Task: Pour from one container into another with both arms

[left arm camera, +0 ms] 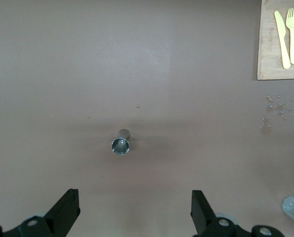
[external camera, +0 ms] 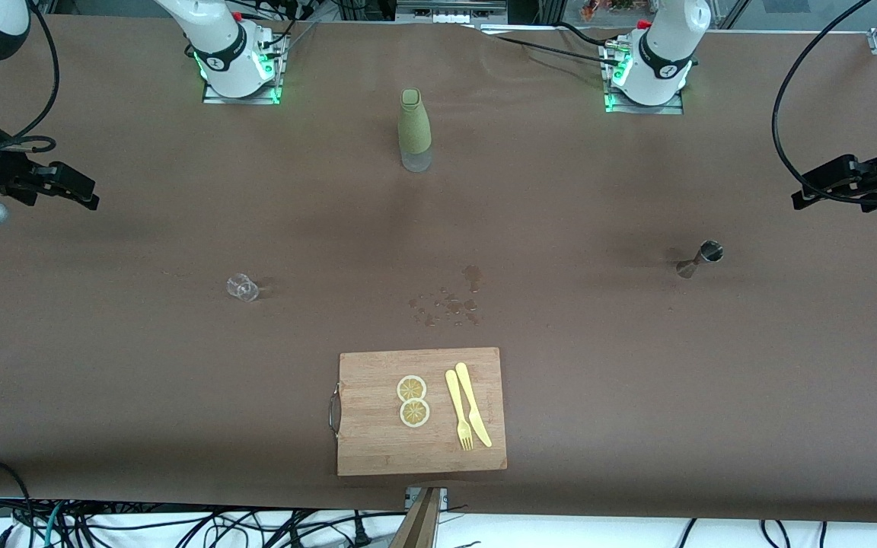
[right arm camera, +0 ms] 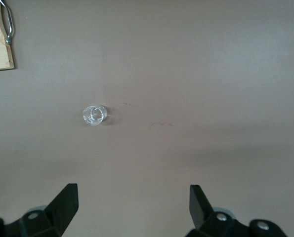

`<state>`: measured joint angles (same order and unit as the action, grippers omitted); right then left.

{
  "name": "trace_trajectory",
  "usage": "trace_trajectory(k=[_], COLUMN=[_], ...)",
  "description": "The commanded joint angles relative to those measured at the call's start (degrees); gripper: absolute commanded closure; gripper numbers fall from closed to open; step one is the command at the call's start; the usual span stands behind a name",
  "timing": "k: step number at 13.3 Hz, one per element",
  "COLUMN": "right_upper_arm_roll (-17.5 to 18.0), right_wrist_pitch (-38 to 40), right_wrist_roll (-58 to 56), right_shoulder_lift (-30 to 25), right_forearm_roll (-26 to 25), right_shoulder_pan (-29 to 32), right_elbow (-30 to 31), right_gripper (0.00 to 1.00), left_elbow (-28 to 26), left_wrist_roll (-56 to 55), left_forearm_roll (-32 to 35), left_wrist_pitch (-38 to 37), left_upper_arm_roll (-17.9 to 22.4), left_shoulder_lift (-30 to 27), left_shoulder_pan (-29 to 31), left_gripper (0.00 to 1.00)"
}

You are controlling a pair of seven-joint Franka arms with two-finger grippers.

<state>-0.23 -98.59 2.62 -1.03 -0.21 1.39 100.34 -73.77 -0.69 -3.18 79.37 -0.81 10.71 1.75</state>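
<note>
Both black two-finger grippers hang spread wide and empty over the brown table: the left gripper at its arm's end edge, partly cut off, above the small steel jigger; the right gripper above the small clear glass, its outline faint. A green-sleeved bottle stands mid-table near the bases' edge.

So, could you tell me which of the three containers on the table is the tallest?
The green-sleeved bottle, standing between the two arm bases. It rises well above the small clear glass toward the right arm's end and the metal jigger toward the left arm's end.
</note>
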Motion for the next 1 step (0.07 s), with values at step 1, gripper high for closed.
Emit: trace_trajectory(k=[1], right_upper_arm_roll=[-0.29], right_wrist_pitch=[0.25], right_wrist_roll=[1.25], right_shoulder_lift=[-0.47], right_forearm_roll=[1.88], right_shoulder_pan=[0.11], right_elbow=[-0.06], right_gripper=[0.0], left_elbow=[-0.32], left_wrist_roll=[-0.45], left_forearm_roll=[2.83], left_wrist_pitch=[0.17], left_upper_arm_roll=[-0.51], left_shoulder_lift=[-0.43], left_shoulder_pan=[-0.79], left_gripper=[0.0])
